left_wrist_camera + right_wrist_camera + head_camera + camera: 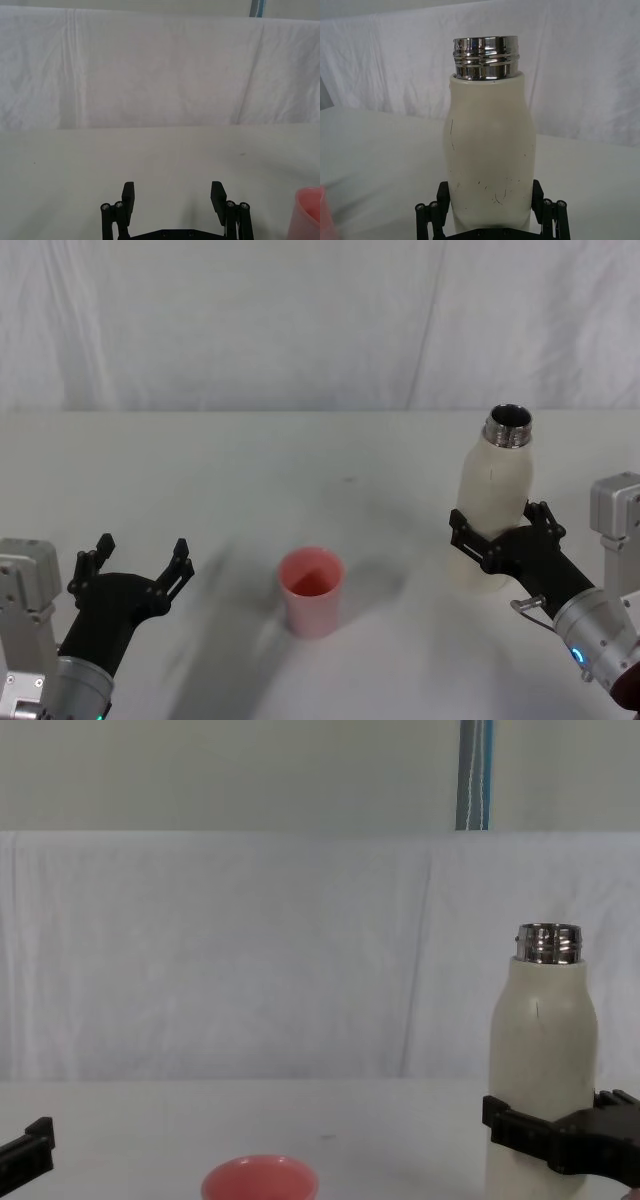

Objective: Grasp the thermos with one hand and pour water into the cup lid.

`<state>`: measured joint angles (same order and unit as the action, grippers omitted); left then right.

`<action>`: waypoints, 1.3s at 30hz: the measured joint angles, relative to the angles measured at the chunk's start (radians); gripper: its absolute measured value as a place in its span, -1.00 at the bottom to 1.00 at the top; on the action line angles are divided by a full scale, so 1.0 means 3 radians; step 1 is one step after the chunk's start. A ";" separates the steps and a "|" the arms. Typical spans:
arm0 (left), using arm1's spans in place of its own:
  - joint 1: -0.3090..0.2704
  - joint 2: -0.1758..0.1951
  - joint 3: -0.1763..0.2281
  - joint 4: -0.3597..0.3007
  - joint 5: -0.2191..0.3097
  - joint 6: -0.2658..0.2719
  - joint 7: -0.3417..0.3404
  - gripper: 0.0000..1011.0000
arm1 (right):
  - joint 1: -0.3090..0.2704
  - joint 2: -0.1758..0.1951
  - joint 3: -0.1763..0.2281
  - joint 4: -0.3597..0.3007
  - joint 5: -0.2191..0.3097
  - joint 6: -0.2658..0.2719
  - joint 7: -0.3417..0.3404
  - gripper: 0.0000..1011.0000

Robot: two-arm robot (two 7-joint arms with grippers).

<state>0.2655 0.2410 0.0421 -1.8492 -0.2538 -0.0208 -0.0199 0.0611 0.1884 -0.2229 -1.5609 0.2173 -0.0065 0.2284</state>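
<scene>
Open around upright thermos [497,502], right hand [505,530], cup lid [311,590] apart

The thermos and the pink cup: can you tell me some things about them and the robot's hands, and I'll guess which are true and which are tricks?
1. The right gripper has its fingers around the thermos. True.
2. The thermos is lying on its side. False: it stands upright on the table.
3. The thermos has its cap on. False: its steel neck is open.
4. The left gripper is open and holds nothing. True.
5. The cup lid sits on top of the thermos. False: it stands on the table, between the two grippers.
</scene>
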 joint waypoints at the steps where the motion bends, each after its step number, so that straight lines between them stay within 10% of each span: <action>1: 0.0000 0.0000 0.0000 0.0000 0.0000 0.0000 0.0000 0.98 | 0.0004 -0.0001 -0.0001 0.0006 0.0000 0.0000 0.0000 0.98; 39: 0.0000 0.0000 0.0000 0.0000 0.0000 0.0000 0.0000 0.98 | 0.0065 -0.0034 -0.0013 0.0094 -0.0006 -0.0012 -0.0037 0.90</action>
<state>0.2655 0.2410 0.0421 -1.8492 -0.2538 -0.0208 -0.0199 0.0807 0.1782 -0.2268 -1.5327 0.2156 -0.0102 0.2172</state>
